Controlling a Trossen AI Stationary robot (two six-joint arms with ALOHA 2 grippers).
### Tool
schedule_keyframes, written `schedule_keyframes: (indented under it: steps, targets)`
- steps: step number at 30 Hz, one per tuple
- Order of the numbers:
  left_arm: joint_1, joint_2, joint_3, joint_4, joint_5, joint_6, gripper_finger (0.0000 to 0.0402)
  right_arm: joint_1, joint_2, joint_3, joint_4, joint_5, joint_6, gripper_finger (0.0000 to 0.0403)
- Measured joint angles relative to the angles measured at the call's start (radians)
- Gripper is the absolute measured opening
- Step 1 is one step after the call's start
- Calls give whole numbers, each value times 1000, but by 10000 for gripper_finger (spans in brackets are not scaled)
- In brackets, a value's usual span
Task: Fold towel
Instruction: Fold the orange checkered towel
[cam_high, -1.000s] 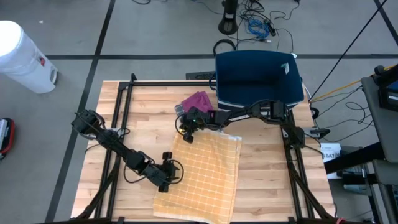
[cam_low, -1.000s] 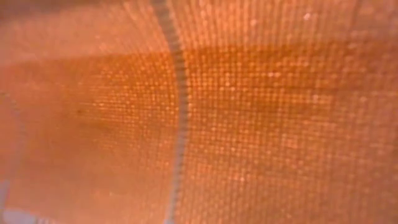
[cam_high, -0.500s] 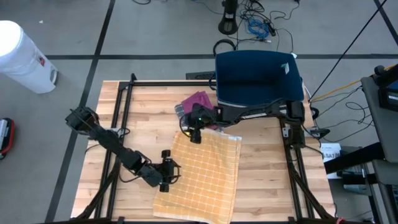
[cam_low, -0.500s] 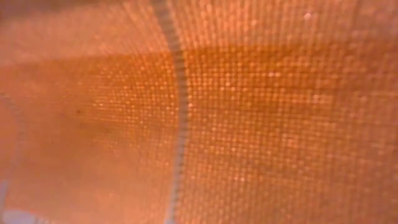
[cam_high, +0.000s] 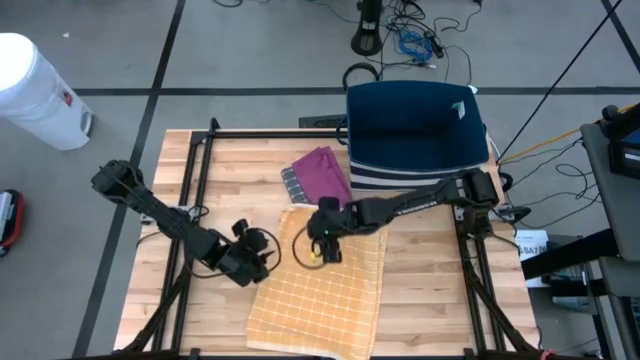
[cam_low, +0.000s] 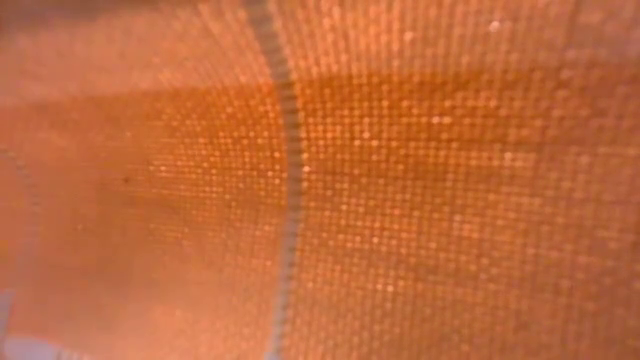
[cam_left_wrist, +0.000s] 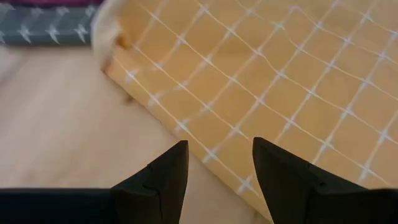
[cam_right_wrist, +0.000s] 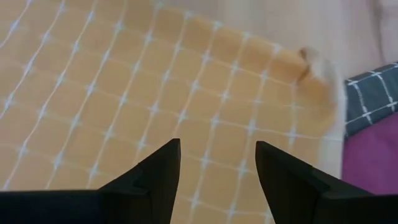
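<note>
A yellow towel with a white grid (cam_high: 325, 285) lies spread flat on the wooden table, and its near end hangs over the table's front edge, covering the low view (cam_low: 320, 180). My left gripper (cam_high: 265, 263) is open beside the towel's left edge (cam_left_wrist: 186, 134), fingers either side of it without touching. My right gripper (cam_high: 325, 248) is open and hovers over the towel's far part (cam_right_wrist: 186, 93), touching nothing.
A purple cloth on a dark checked cloth (cam_high: 318, 175) lies just beyond the towel's far edge and shows in the right wrist view (cam_right_wrist: 373, 124). A navy bin (cam_high: 415, 125) stands at the table's far right. Bare wood (cam_high: 230, 180) lies to the left.
My right gripper has gone from the towel's far left corner toward the table's near edge and now stands over the towel. My left gripper has drawn back toward the table's far left, off the towel to its left edge. The towel lies as before.
</note>
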Motion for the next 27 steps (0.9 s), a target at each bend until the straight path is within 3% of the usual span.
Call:
schedule_keyframes:
  steps: [9,18,24,27]
  targets:
    - [42,3,-61,113,39,-41,186,131,0,0,-126,74,150,193]
    - [137,3,-189,376,143,28,186,279,1,0,-256,137,385,193]
    - [204,3,-284,622,301,83,186,372,2,0,-414,248,585,193]
    - [231,11,-295,632,317,85,186,410,2,-10,-450,273,685,193]
